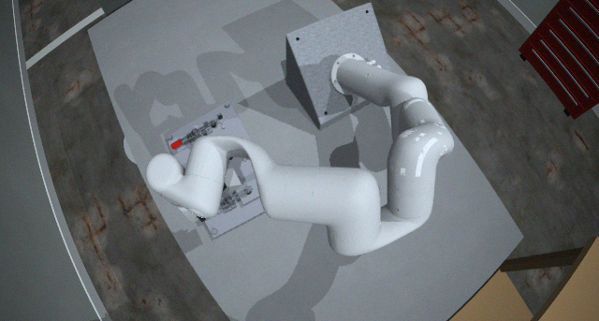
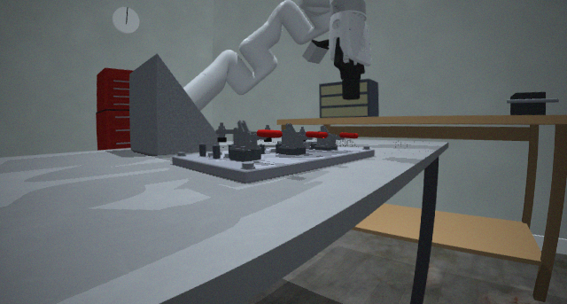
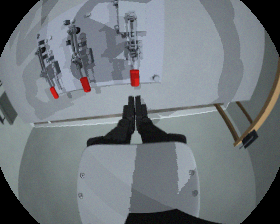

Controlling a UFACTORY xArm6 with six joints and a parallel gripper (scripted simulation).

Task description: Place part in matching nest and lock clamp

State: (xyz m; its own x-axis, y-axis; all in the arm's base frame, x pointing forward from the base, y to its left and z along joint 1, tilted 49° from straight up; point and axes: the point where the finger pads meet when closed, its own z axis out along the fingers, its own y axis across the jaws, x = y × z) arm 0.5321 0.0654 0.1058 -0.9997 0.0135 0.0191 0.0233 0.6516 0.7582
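Note:
My gripper is shut with nothing between its fingers. It hangs fingers down, above and beyond the red handle of the right clamp in the wrist view; a gap shows between fingertips and handle. This clamp's handle lies low, pointing to the table's edge; whether it is past dead centre cannot be told. The middle handle and left handle also lie low. The fixture plate carries the clamps. I cannot make out the grey part; in the top view the arm hides much of the plate.
The robot's wedge-shaped pedestal stands on the table behind the fixture. The table's edge runs close past the handle side of the plate. Bolt heads stand at the plate's corners. A wooden bench is in the background.

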